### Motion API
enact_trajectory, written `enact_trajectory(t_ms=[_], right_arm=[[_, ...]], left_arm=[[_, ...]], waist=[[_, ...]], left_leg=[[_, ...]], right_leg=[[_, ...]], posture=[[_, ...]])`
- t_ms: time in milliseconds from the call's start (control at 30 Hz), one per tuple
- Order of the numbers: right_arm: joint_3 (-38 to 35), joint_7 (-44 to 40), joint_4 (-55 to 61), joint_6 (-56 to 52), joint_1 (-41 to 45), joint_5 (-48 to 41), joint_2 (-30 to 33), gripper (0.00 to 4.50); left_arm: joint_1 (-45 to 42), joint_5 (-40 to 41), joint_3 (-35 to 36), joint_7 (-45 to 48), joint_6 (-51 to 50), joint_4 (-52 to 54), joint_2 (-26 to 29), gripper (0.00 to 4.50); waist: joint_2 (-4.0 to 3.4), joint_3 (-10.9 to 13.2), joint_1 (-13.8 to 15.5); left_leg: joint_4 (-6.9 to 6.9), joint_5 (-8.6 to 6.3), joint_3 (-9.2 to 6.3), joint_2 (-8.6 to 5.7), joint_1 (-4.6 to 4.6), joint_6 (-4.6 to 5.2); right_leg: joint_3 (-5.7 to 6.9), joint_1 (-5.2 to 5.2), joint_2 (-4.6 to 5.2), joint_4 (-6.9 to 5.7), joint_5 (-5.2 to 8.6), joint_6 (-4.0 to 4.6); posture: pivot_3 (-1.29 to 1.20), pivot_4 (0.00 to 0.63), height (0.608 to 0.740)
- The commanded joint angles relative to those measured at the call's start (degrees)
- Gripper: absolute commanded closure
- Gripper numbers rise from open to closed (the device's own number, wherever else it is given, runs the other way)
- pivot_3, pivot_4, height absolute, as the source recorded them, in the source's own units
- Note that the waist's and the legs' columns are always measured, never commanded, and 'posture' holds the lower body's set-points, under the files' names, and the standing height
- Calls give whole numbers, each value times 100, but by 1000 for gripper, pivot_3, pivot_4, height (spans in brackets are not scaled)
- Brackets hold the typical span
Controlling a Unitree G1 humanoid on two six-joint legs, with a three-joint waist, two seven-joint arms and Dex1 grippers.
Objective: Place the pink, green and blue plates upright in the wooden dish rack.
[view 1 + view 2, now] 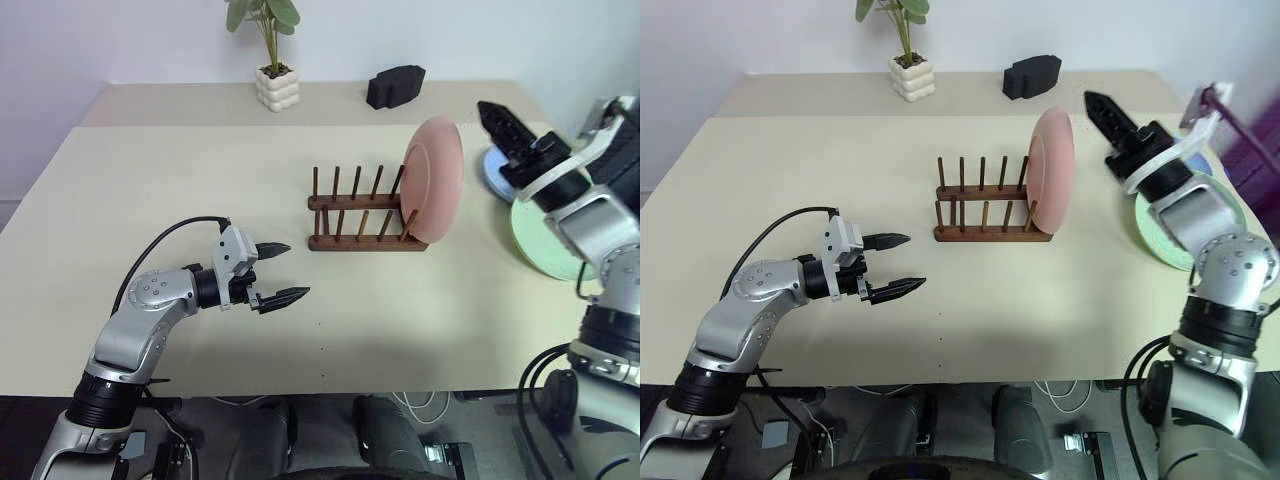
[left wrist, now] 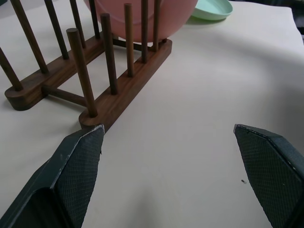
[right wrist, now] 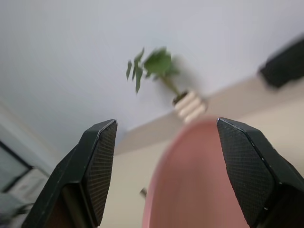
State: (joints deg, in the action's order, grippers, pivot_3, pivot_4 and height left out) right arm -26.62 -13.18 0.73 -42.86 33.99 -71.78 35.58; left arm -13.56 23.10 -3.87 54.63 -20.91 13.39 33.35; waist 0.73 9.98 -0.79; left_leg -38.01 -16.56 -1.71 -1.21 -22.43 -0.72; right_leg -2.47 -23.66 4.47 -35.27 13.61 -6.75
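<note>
The pink plate (image 1: 435,180) stands upright at the right end of the wooden dish rack (image 1: 355,215), leaning between its last pegs. My right gripper (image 1: 500,125) hovers just right of the plate's top rim, open, with nothing between its fingers; in the right wrist view the pink plate (image 3: 190,180) lies beyond the spread fingers (image 3: 97,161). The green plate (image 1: 545,245) lies flat on the table at the far right, partly under my right arm. The blue plate (image 1: 493,172) lies behind it, mostly hidden by the arm. My left gripper (image 1: 297,270) hangs open over the table left of the rack.
A potted plant (image 1: 275,85) and a black blocky object (image 1: 397,85) sit at the back, on a second surface behind the table (image 1: 150,200). The rack's other peg slots (image 2: 83,71) hold nothing. The table's front edge runs just below my left arm.
</note>
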Motion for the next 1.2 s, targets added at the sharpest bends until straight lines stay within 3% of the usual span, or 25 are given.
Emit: enact_trajectory(t_ms=[33, 200, 400, 700, 900, 1000, 1167, 1200], right_arm=[[-360, -469, -204, 433, -8, 723, 657, 1134], [-46, -1261, -723, 1018, -737, 2351, 1770, 1134], [841, -1902, -836, 1370, -1647, 3965, 2414, 1134], [2074, -1919, -1293, 1807, -1732, 5600, 1983, 1134], [2445, -1877, -2011, 2130, -1455, 6277, 1640, 1134], [2424, -1910, -2038, 2166, -1430, 6406, 1603, 1874], [2234, -1878, -1747, 2079, -1536, 6519, 1651, 4316], [2165, -1872, -1624, 2021, -1599, 6515, 1678, 4424]], left_arm=[[-38, 8, 80, -45, 125, 43, -36, 0], [-150, -13, -2, 104, 200, -84, -37, 0], [-514, -19, -275, 521, 383, -378, -114, 0], [-856, -80, -555, 983, 531, -714, -214, 0], [-817, -114, -546, 921, 534, -715, -270, 0], [-748, -124, -507, 855, 525, -682, -254, 0], [-636, -97, -450, 750, 504, -597, -235, 0], [-611, -89, -445, 731, 499, -577, -231, 0]], waist=[[-3, 2, 10], [-2, 2, 26], [-15, 1, -30], [-17, 3, -8], [-18, 4, -11], [-18, 4, -3], [-18, 4, 5], [-18, 4, 5]], left_leg=[[0, 0, 1, 0, 0, 0], [-1, -3, 5, -5, -1, 6], [-4, -4, 17, -4, 7, 9], [-12, -2, 18, -6, 8, 12], [-13, -1, 18, -9, 7, 12], [-15, -1, 16, -8, 11, 12], [-16, -1, 14, -10, 11, 12], [-16, -1, 15, -10, 11, 12]], right_leg=[[0, 0, 0, 1, 0, 0], [-1, 6, 3, 10, 2, 1], [-11, 6, 0, 6, 3, -1], [-15, 8, -2, 6, 3, 0], [-16, 9, 0, 6, 3, -2], [-15, 15, -1, 6, 3, -2], [-15, 16, 1, 6, 2, -2], [-15, 16, 2, 6, 2, -2]], posture=[[0, 150, 740], [0, 150, 740], [0, 150, 740], [0, 150, 740], [0, 150, 740], [0, 150, 740], [0, 150, 740], [0, 150, 740]])
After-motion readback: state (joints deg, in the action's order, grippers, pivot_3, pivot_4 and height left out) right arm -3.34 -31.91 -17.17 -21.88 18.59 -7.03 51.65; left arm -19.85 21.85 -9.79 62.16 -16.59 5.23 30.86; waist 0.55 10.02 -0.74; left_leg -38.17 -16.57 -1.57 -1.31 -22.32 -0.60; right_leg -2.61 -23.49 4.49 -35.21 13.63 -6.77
